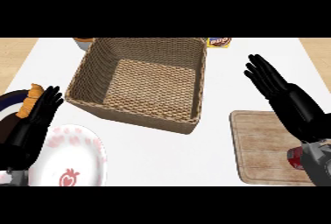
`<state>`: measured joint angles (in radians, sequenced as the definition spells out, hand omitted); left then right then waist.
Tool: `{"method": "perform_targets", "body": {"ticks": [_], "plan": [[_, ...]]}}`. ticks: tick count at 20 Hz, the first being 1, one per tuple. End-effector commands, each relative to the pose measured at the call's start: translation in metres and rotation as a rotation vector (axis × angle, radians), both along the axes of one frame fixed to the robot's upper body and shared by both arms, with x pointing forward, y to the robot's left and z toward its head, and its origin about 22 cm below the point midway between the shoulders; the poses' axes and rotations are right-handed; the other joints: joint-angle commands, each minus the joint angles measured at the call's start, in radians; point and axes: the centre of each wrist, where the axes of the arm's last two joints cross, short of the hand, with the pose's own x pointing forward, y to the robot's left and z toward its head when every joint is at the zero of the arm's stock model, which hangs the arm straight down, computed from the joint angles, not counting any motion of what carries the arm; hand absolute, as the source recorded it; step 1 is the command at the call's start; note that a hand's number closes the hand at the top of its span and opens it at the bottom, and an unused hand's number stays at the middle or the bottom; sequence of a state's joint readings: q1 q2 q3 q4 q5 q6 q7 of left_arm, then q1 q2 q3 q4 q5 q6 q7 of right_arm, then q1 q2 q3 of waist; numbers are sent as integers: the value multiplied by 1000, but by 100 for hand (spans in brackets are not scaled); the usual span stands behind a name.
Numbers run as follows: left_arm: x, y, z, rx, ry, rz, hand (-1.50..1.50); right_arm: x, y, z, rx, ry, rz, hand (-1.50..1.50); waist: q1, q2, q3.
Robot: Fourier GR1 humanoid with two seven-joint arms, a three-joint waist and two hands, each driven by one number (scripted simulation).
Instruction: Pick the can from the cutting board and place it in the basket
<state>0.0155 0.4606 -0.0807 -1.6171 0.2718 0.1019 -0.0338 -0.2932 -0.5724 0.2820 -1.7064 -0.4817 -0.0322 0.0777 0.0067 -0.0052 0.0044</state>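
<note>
A woven basket (90, 94) stands in the middle of the white counter, its inside bare. At the lower right lies a wooden cutting board (258, 140). A red can (295, 158) sits on the board's right part, mostly hidden behind my right forearm. My right hand (284, 94) hovers above the board's far right corner, fingers straight and pointing up-left, open and holding nothing. My left hand (29, 127) rests open at the left edge, fingers up.
A white plate with a pink pattern (74, 157) lies at the lower left, next to my left hand. A dark plate (12, 99) with an orange item (31, 99) shows behind that hand. A yellow packet (220, 42) and a brown object (82, 42) sit behind the basket.
</note>
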Motion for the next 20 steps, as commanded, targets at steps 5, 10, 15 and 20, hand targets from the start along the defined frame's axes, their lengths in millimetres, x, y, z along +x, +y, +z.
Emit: {"method": "perform_targets", "body": {"ticks": [5,10,15,20], "plan": [[-29,0,-64,-53,417,140,0,10,-44,18,263,-95,247,150,-12,18,0],[-42,-8,-87,-55,566,142,0,-31,-11,-26,171,-113,591,150,-33,10,0],[-57,-3,-94,-56,584,177,0,-61,-28,-8,-115,-182,434,-150,-54,-6,-5],[-51,1,-87,-67,580,185,0,-40,-73,74,-613,-388,168,-150,-69,-10,-9]]}}
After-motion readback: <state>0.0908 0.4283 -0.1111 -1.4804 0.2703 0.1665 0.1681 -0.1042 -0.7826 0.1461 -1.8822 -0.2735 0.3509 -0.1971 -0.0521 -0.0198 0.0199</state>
